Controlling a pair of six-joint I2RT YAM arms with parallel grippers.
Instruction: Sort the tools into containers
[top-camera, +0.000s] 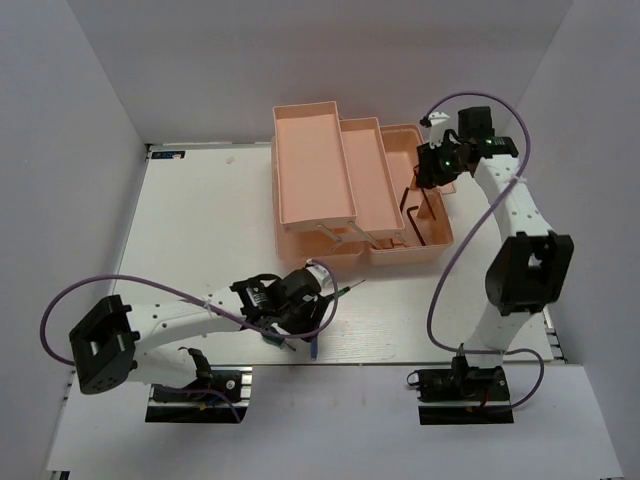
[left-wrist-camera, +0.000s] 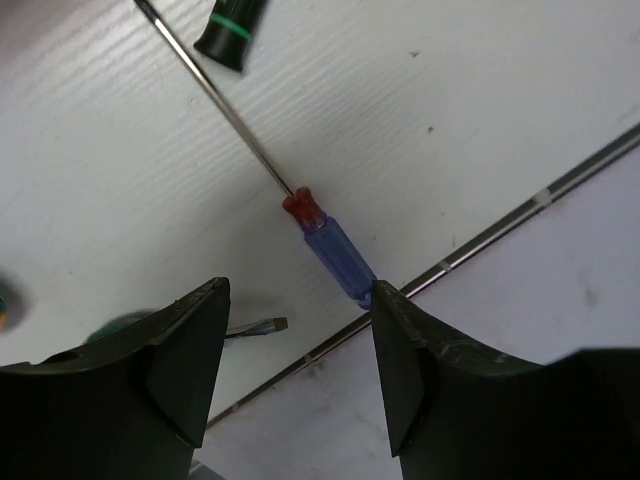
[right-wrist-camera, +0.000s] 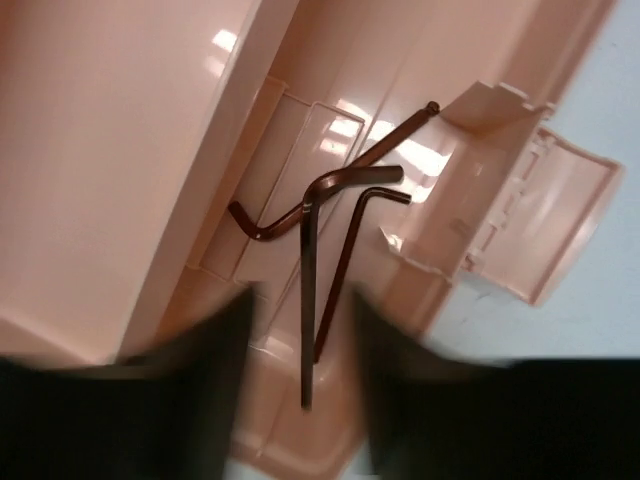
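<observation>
The salmon-pink toolbox (top-camera: 330, 180) stands open at the back middle, its trays spread out. Two dark L-shaped hex keys (right-wrist-camera: 320, 230) lie in its right bottom compartment (top-camera: 420, 215); a third is dropping in from my right gripper. My right gripper (top-camera: 436, 178) hovers over them, open and empty; its fingers (right-wrist-camera: 210, 380) are blurred. My left gripper (top-camera: 303, 322) is low over the table near the front edge, open and empty. A blue precision screwdriver (left-wrist-camera: 335, 255) with a red collar lies just beyond its right finger (left-wrist-camera: 410, 360). A dark handle with a green band (left-wrist-camera: 232, 30) lies farther off. A flat screwdriver tip (left-wrist-camera: 262, 326) shows by the left finger.
The table's front edge (left-wrist-camera: 500, 230) runs right in front of the blue screwdriver. A slim green screwdriver (top-camera: 346, 290) lies between my left gripper and the toolbox. The toolbox's lid flap (right-wrist-camera: 545, 230) hangs open on the right.
</observation>
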